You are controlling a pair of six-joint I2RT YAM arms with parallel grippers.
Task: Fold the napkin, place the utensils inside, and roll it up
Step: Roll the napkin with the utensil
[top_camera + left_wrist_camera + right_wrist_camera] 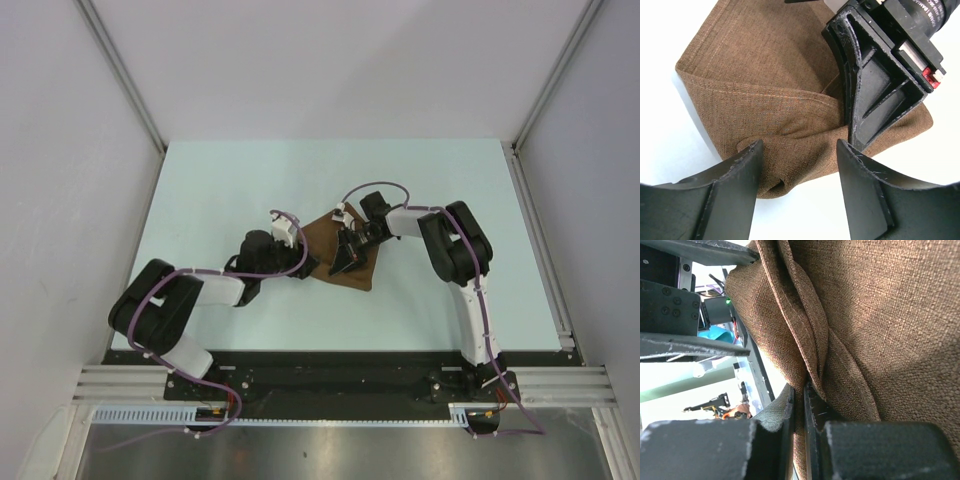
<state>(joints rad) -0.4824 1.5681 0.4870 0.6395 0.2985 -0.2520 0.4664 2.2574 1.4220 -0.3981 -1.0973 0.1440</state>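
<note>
The brown napkin point(325, 236) lies partly folded at the table's middle, with layered edges in the left wrist view point(765, 85). My right gripper point(347, 260) is shut on a fold of the napkin point(880, 315). The cloth is pinched between its jaws point(799, 392) and lifted into a ridge. The right gripper also shows in the left wrist view point(856, 132), standing on the cloth. My left gripper point(303, 266) is open point(799, 150), low over the table. Its fingers straddle the napkin's near rolled corner without gripping it. The fork is hidden.
The pale blue table point(200, 200) surrounds the napkin. Grey walls and metal frame posts point(125, 75) enclose the back and sides. The arm bases sit on a black rail point(320, 385) at the near edge.
</note>
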